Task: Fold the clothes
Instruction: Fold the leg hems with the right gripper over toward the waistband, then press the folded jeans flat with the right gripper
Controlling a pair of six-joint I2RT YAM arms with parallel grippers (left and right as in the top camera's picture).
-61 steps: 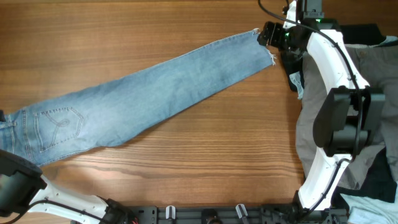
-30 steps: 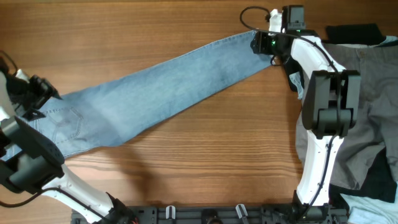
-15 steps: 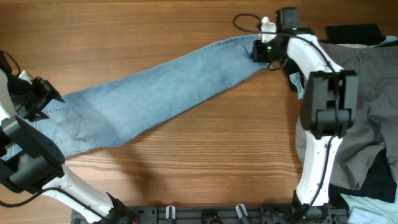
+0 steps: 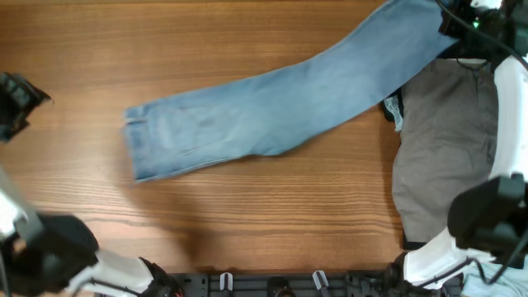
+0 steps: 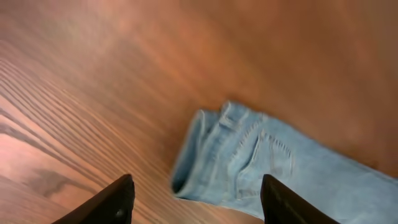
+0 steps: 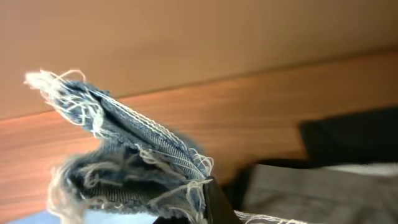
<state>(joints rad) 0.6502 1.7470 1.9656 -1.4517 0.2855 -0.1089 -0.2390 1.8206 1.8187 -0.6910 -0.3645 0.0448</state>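
The clothes, light-blue jeans (image 4: pixel 272 107), stretch diagonally across the wooden table. Their waistband (image 4: pixel 132 148) is at the left and the leg ends rise toward the top right corner. My right gripper (image 4: pixel 452 18) is shut on the frayed hems (image 6: pixel 124 155), which bunch up against its dark finger (image 6: pixel 216 202) in the right wrist view. My left gripper (image 4: pixel 16 103) hangs open at the far left edge, well clear of the denim. In the left wrist view its dark fingertips (image 5: pixel 118 202) stand wide apart, with the waistband (image 5: pixel 217 155) beyond them.
A grey garment (image 4: pixel 445 148) lies heaped at the right side under the right arm, and shows in the right wrist view as grey cloth (image 6: pixel 311 193) beside a black cloth (image 6: pixel 348 134). Bare wood (image 4: pixel 247 223) spreads in front of the jeans.
My right gripper has shut on the hems and pulled them up and to the right. The whole garment slid rightward, away from the left gripper, which stayed open and drew off the waist.
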